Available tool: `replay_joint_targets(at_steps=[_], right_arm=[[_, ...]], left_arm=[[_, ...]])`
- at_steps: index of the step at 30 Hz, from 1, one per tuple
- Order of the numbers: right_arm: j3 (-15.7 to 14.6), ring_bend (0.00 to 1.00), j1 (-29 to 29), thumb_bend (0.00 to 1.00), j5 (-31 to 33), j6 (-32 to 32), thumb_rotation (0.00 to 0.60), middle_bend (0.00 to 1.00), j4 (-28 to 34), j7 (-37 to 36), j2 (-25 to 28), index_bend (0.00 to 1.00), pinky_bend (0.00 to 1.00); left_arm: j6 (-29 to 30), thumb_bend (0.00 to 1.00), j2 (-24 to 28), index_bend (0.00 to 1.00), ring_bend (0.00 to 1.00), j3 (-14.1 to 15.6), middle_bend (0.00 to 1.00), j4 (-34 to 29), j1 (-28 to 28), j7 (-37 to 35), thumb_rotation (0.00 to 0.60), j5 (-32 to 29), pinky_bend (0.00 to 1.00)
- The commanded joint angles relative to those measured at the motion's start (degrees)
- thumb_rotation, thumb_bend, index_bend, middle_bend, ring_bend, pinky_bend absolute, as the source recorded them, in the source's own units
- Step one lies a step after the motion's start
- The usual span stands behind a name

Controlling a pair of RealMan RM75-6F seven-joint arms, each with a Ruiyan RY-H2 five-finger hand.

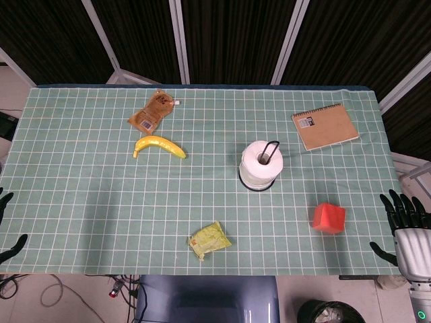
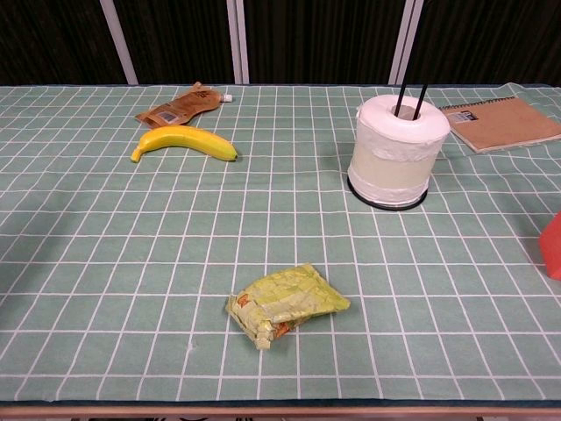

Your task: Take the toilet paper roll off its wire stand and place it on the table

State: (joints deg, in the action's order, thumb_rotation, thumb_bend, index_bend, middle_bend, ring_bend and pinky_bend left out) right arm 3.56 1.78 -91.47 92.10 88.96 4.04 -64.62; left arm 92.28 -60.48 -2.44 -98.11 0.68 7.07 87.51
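The white toilet paper roll (image 1: 259,165) stands upright on its black wire stand (image 1: 271,147) right of the table's middle. In the chest view the roll (image 2: 396,149) sits on the stand's round base with the two wire rods (image 2: 410,96) rising out of its core. My right hand (image 1: 407,232) hangs off the table's right front corner, fingers spread and holding nothing, well away from the roll. Of my left hand (image 1: 5,229) only dark fingertips show at the left frame edge, apart and holding nothing. Neither hand shows in the chest view.
A banana (image 1: 159,145) and a brown pouch (image 1: 151,112) lie at the back left. A spiral notebook (image 1: 324,126) lies behind the roll to the right. A red cube (image 1: 328,218) sits between roll and right hand. A yellow-green packet (image 1: 209,240) lies near the front edge.
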Motion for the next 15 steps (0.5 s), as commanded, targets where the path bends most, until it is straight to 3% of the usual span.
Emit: replay_joint_targets(at_steps=[1, 11, 15], right_arm=[[-0.1, 0.0, 0.0, 0.0, 0.3, -0.4, 0.6, 0.0, 0.2, -0.5, 0.0, 0.0, 0.0], [-0.6, 0.0, 0.2, 0.0, 0.4, -1.4, 0.6, 0.0, 0.8, -1.3, -0.1, 0.0, 0.0], [-1.5, 0.0, 0.6, 0.0, 1.2, -4.1, 0.6, 0.0, 3.6, -6.0, 0.1, 0.0, 0.0]], left_arm=[[-0.4, 0.23, -0.1, 0.1, 0.0, 0.0, 0.0, 0.1, -0.2, 0.1, 0.6, 0.0, 0.0], [-0.2, 0.23, -0.2, 0.1, 0.0, 0.4, 0.0, -0.3, 0.0, 1.0, 0.6, 0.4, 0.0], [0.3, 0.23, 0.0, 0.1, 0.0, 0.4, 0.0, -0.6, 0.2, 0.5, 0.6, 0.6, 0.0]])
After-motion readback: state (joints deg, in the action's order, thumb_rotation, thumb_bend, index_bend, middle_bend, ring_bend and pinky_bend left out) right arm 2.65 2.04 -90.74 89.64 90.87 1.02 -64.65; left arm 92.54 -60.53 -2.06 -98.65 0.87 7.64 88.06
